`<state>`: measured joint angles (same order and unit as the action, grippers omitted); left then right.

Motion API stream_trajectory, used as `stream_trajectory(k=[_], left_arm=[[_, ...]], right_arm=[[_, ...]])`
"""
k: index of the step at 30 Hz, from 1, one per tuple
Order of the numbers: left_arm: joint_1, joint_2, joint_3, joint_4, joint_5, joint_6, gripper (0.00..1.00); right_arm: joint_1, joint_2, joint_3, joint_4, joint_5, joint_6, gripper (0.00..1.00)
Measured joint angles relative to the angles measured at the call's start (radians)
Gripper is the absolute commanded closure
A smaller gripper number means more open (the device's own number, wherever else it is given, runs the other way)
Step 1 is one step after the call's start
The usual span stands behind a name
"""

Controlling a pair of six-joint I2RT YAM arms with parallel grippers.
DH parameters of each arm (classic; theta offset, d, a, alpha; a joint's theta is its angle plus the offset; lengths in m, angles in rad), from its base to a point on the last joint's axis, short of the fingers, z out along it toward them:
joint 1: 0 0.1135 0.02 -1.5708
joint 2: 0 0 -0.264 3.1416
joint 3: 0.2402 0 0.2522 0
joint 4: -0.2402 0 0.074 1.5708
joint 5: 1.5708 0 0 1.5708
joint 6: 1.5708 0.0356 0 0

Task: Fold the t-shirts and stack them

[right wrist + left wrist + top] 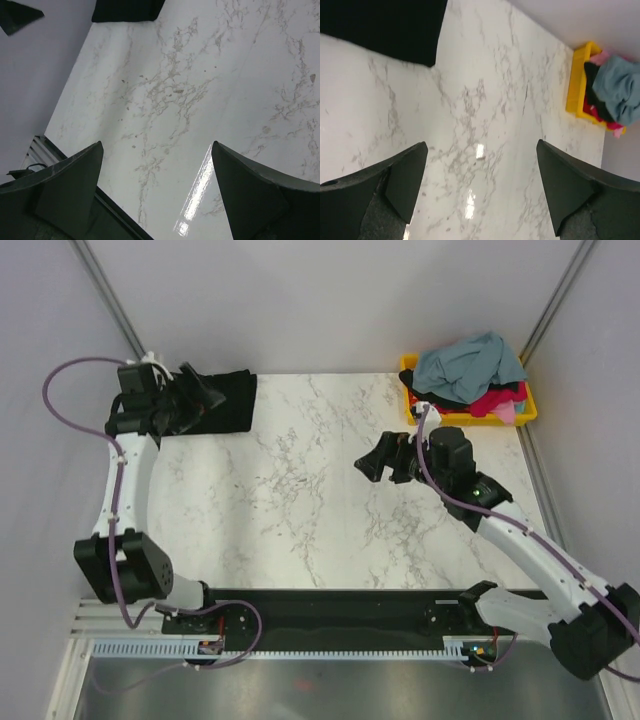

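A folded black t-shirt [222, 400] lies at the table's far left corner; it also shows in the left wrist view [385, 27] and the right wrist view [127, 10]. My left gripper [205, 392] hovers over it, open and empty [480, 150]. A heap of t-shirts sits in the yellow bin [478, 418]: a grey-blue one [470, 364] on top, black, magenta-red [497, 400] and pink ones beneath. My right gripper [377, 462] is open and empty over the table's right middle [157, 150].
The yellow bin [576, 85] stands at the far right corner. The marble table [300, 500] lies between the two arms. A black base rail [330, 610] runs along the near edge. Grey walls close the back and sides.
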<state>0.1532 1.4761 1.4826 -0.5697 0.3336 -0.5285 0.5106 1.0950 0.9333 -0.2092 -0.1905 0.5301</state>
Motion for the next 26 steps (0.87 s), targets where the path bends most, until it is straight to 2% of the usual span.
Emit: stream_trajectory(k=[6,12,16,26], left_arm=[[-0.092,-0.313,-0.373,-0.053,0.006,0.085,0.02],[-0.208,-0.587,-0.552,-0.037,-0.048,0.138,0.02],[-0.274,-0.646,-0.615,-0.019,-0.072,0.153,0.02],[-0.377,-0.615,-0.629,0.001,-0.08,0.156,0.03]], right_arm=[[0.018,-0.2,-0.129,0.023,0.009,0.039,0.02],[0.023,-0.31,-0.204,0.01,0.036,0.062,0.02],[0.023,-0.35,-0.218,-0.008,0.068,0.07,0.02],[0.023,-0.37,-0.306,-0.054,0.127,0.085,0.02]])
